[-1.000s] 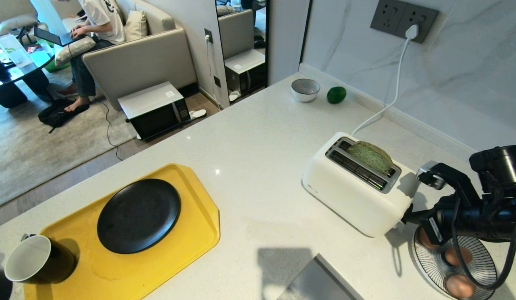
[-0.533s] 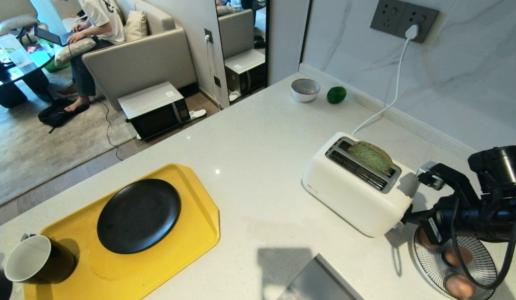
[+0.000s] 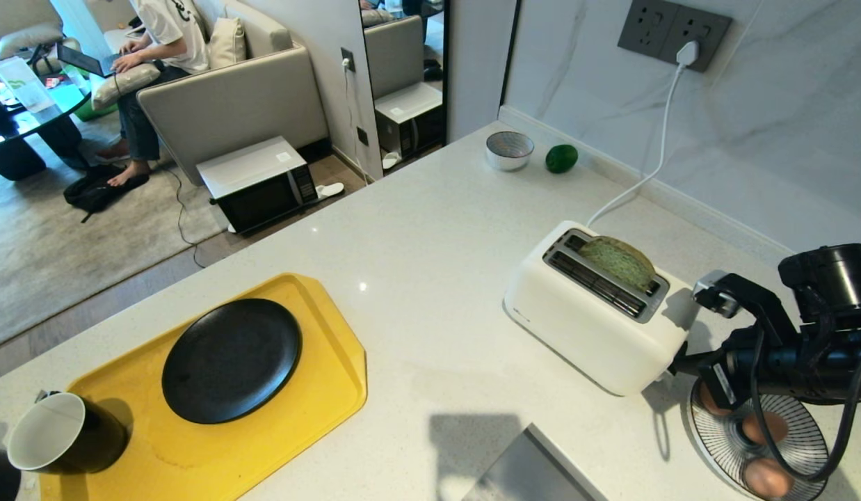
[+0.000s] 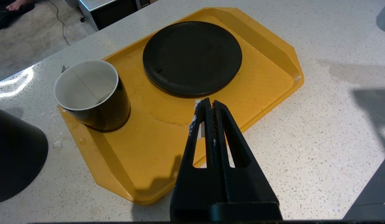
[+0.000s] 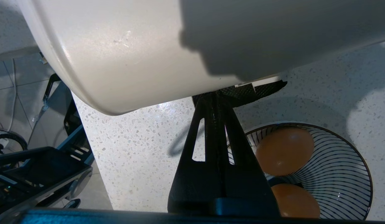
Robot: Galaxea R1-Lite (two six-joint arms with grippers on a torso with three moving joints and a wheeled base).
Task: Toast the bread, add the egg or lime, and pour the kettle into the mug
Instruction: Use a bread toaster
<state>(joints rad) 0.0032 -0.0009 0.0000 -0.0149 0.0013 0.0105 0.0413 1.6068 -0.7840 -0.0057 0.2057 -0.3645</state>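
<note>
Bread, pale green with a tan crust, stands in the rear slot of a white toaster on the desk, its rounded top sticking out above the slots. In the head view the toaster's cord runs up to a grey wall socket. The lime lies far back by the wall, just beside a small grey bowl. The right gripper reaches steeply down from the right, its closed tip at the toaster's near end, low on the side; whether it touches there cannot be told. Beneath the right arm sits a striped dish of brown eggs. At the near left a yellow tray carries a black plate and the mug, black outside and white inside. A person sits on a sofa beyond the desk.

From the left wrist view, the left gripper hangs above the tray's near edge, fingers pressed together on nothing. The mug stands upright on the tray with a string down its inside, near the plate but apart from it. A black rounded shape, probably the kettle, fills one edge.

From the right wrist view, the right gripper's fingers are together and empty, their tip under the toaster's curved white wall by a black part. Two eggs lie in the dish just beside it.
</note>
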